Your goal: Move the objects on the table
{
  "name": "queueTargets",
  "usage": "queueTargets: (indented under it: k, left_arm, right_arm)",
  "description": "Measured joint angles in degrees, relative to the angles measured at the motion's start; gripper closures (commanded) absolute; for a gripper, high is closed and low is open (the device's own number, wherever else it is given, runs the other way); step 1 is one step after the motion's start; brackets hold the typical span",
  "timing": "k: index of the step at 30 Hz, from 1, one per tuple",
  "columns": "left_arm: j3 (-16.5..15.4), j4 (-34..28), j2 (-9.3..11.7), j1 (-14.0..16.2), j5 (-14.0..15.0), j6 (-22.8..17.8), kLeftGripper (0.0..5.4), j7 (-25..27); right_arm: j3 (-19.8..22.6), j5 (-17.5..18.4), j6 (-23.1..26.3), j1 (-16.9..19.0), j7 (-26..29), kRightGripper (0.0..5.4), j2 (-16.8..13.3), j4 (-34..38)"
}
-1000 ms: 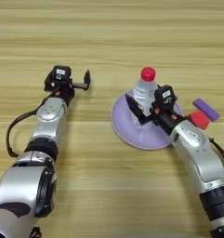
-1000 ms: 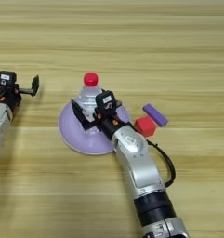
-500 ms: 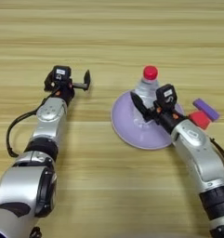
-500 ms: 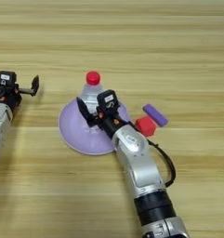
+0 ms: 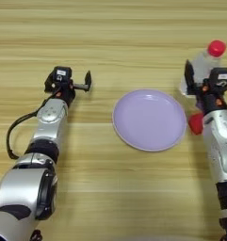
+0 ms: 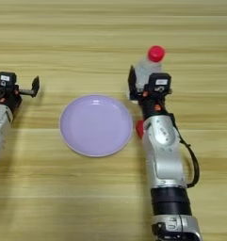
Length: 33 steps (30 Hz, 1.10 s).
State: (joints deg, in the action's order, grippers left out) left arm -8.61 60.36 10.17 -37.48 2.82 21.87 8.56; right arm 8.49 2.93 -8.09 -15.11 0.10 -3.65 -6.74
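Purple plate bare, right claw pinching bottle beside it, left claw spread

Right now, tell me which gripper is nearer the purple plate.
Right. The right gripper is just past the purple plate's right rim, around the bottle. The left gripper sits farther off, beyond the left rim.

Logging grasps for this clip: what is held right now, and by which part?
The right gripper holds the clear bottle by its body, below the red cap. The left gripper holds nothing.
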Motion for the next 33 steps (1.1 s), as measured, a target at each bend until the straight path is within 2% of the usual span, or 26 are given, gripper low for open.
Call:
queueTargets:
  k: [5, 10, 33]
  left_arm:
    - [-0.1, 0.0, 0.0, -0.1, 0.0, 0.0, 0.00, 0.0]
    - [-0.1, 0.0, -0.1, -0.3, 0.0, 0.1, 0.00, -0.2]
    - [-0.1, 0.0, -0.5, -0.4, 0.0, 1.0, 0.00, -0.5]
  right_arm:
    - [4.8, -2.5, -0.5, -2.2, -6.9, 2.25, -3.6, -8.6]
    - [7.2, -2.3, -0.4, -2.6, -8.7, 2.25, -5.5, -15.2]
    - [4.7, -3.7, -0.9, -5.9, -9.5, 2.25, -7.6, -21.0]
